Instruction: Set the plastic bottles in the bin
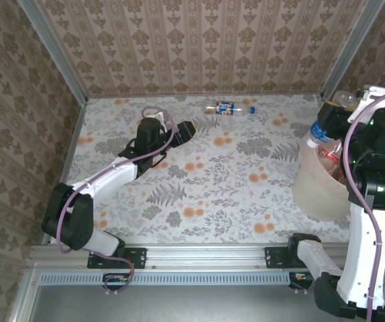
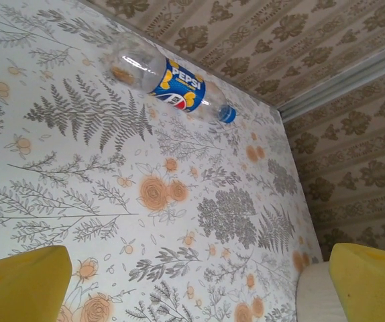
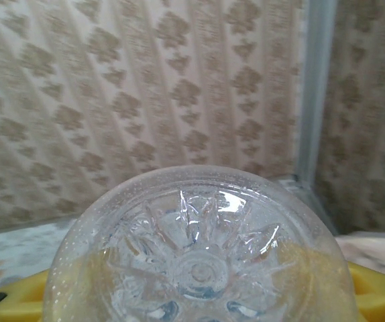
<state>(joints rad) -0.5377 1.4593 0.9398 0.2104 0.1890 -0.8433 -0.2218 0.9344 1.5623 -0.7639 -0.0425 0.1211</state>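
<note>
1. The bin (image 1: 315, 191) at the right of the surface (image 1: 246, 201) already holds bottles.
2. Right jaws grip a clear, blue-labelled bottle (image 1: 326, 124) over the bin, neck down, not yet dropped.
3. One Pepsi bottle (image 1: 229, 108) is left, lying uncrushed by the far wall; left jaws wide and empty, near it.

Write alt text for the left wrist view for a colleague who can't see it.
A clear Pepsi bottle with a blue label and blue cap lies on its side on the floral table, close to the patterned back wall. The left gripper hangs short of it, yellow jaws wide open and empty.
</note>
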